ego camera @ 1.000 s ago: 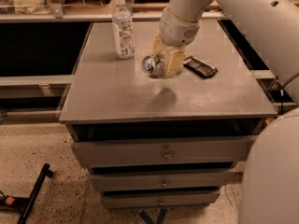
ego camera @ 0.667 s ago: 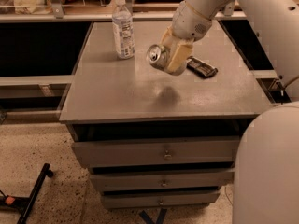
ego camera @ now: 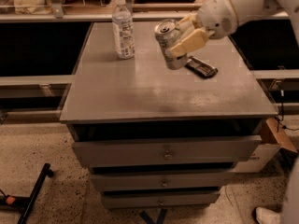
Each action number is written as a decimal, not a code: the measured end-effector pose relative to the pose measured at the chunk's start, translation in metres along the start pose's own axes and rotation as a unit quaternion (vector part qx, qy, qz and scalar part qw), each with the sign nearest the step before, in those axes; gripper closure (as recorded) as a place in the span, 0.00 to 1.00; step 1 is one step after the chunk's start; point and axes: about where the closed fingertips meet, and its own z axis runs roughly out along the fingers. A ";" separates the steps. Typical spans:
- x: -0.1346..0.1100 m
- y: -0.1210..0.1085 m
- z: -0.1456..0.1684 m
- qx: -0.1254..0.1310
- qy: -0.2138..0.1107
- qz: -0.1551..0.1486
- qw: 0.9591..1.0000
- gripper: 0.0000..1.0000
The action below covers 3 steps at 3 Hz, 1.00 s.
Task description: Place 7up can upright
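A grey table with three drawers below its top is seen from the front. A white robot arm reaches in over the far right corner. A clear plastic water bottle stands upright near the far edge, left of the middle. The 7up can is held over the right half of the tabletop, towards the far edge, well apart from the bottle. It is tilted slightly, with its pull-tab top uppermost and leaning to the left, and it appears to be clear of the surface. The gripper is closed around the can's side. A dark flat object lies on the table just right of the can's lower end.
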 end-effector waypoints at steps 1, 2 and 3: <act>-0.031 0.032 -0.022 0.028 -0.104 0.036 0.994 1.00; -0.034 0.054 -0.029 0.069 -0.170 0.071 0.981 1.00; -0.020 0.056 -0.023 0.076 -0.170 0.092 0.978 1.00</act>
